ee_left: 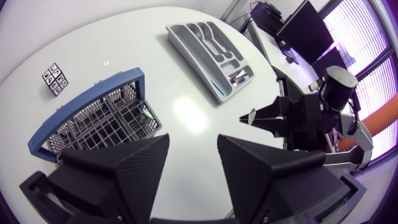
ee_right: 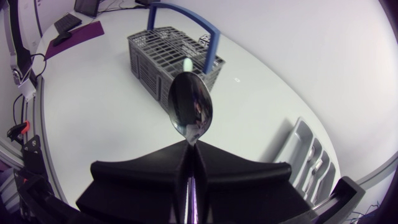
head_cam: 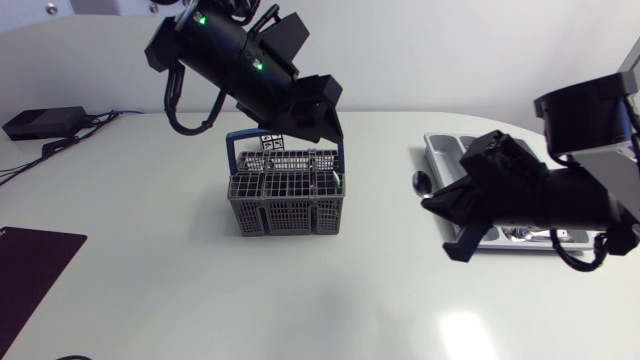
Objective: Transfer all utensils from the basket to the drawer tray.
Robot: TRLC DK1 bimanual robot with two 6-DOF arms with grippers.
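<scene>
Spoon (ee_right: 191, 111) in the right wrist view: my right jaws are pressed together on its handle. Its shiny bowl sticks out ahead of them, pointing back toward the basket (ee_right: 171, 53). The basket stands well apart from the jaws. The drawer tray (ee_right: 311, 155) lies beside the jaws, on the side away from the basket. A small pale tip (ee_right: 186, 62) shows at the basket's corner nearest the spoon. It may be another utensil, but I cannot tell.

From the head view, the basket sits mid-tabletop with its blue handle (head_cam: 285, 135) raised. The tray is well to the side of the basket where my right arm (head_cam: 570, 195) comes in. My right jaws hang close to the tray's edge. Something shiny (head_cam: 520, 235) already lies in the tray, half hidden under that arm. My left arm (head_cam: 240, 60) reaches over the basket from its far side, and its jaws are above the basket's back edge.

In the left wrist view, my left jaws are spread and both fingers (ee_left: 134, 168) are bare with nothing between them. The basket's grid is just under and ahead of them, and its cells look mostly empty. A marker card (ee_left: 55, 78) lies just beside the basket.

I judge that the step in hand is carrying the spoon across to the tray. Next, the right arm should swing away from the basket until the spoon lies along a free compartment. Then it should lower and part the jaws. Meanwhile the left jaws are placed to check that pale tip.
</scene>
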